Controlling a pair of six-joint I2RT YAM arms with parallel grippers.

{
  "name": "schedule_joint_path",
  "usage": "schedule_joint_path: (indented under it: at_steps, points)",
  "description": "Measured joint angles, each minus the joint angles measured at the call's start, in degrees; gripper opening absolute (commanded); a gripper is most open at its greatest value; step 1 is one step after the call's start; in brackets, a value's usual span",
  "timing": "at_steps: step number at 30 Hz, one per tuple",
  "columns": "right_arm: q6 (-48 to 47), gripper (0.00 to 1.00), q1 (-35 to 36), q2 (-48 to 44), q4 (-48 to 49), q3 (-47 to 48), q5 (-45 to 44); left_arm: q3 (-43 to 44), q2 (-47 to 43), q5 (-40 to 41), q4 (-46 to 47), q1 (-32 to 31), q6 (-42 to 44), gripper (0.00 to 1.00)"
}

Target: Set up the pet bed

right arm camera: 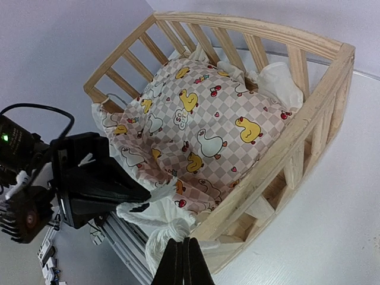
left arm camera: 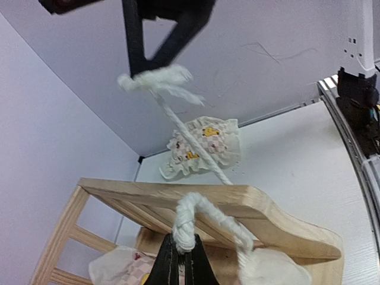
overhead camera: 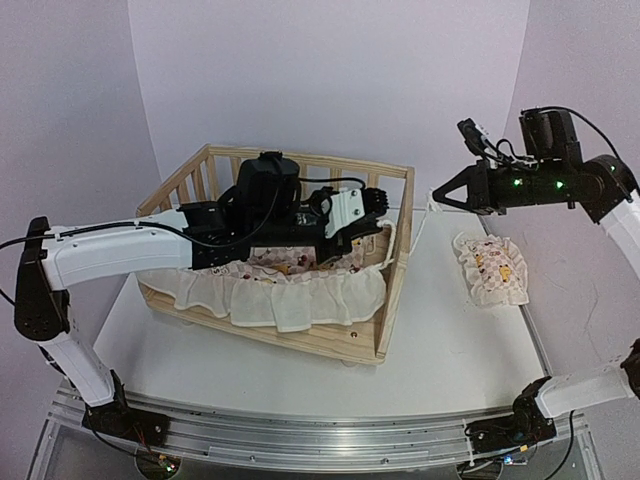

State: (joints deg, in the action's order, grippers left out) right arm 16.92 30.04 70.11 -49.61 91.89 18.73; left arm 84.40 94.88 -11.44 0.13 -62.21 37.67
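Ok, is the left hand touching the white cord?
Touching. The left wrist view shows the left hand shut on the white cord, right by the rail of the bed.
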Motion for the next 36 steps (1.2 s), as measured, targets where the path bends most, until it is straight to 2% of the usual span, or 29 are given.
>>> schedule_joint_path:
  at_steps: [6,11,15,19,28,30,33,36]
  points:
    - [1.13,0.00,0.00,1.69,5.11,-1.73,2.26,4.64,2.25,-0.17,2.92,0.01,4.46,0.00]
    - [3.09,0.00,0.00,1.15,7.61,-3.80,0.61,5.92,2.99,-2.03,4.82,-4.36,10.67,0.00]
    - [5.84,0.00,0.00,0.58,8.43,-5.69,-2.71,9.30,8.13,-3.99,8.01,-7.79,15.02,0.00]
    - [8.37,0.00,0.00,-0.07,8.54,-6.71,-5.59,13.41,14.73,-4.88,9.82,-8.50,18.26,0.00]
    - [10.42,0.00,0.00,-5.16,9.27,-11.26,-6.08,16.14,23.26,-2.94,7.17,-9.63,25.40,0.00]
    - [10.62,0.00,0.00,-5.73,9.36,-12.20,-5.18,16.57,24.12,-1.72,5.76,-10.22,26.35,0.08]
    - [10.97,0.00,0.00,-6.69,9.60,-14.22,-4.14,16.75,24.74,-0.51,4.72,-10.70,27.52,0.31]
    - [11.24,0.00,0.00,-7.70,9.48,-16.29,-3.67,16.75,24.75,0.15,3.71,-10.82,28.47,0.48]
